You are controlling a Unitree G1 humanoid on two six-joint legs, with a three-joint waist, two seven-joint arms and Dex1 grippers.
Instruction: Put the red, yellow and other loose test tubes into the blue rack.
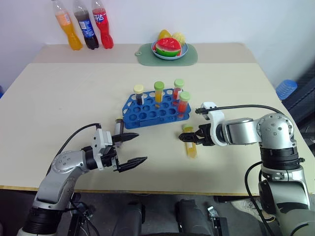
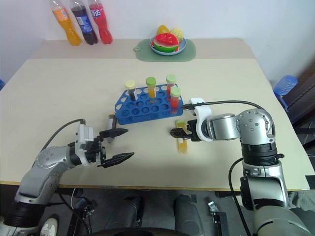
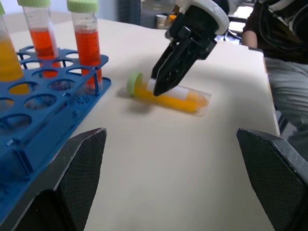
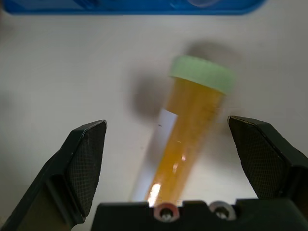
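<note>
Reading from the left of the head view, the left gripper (image 1: 130, 149) sits in the lower left of the frame with its jaws spread wide and nothing between them, pointing toward the middle of the table (image 1: 59, 98). Just above its upper finger a dark-capped tube (image 1: 118, 127) lies beside the near left corner of the blue rack (image 1: 147, 112), which holds four capped tubes upright in the centre of the frame. Just in front of the rack's near right corner lies the yellow tube (image 1: 190, 144), flat on the table, its green cap toward the rack and its long axis running down the frame toward the near edge. The right gripper (image 1: 192, 137) hangs directly over it, jaws wide and empty; in the right wrist view the tube (image 4: 190, 125) lies between the two fingers, running roughly along the gripper's line of sight, not across the gap. By my judgement the right arm is the nearer one for this tube, and closing should catch it across its width.
</note>
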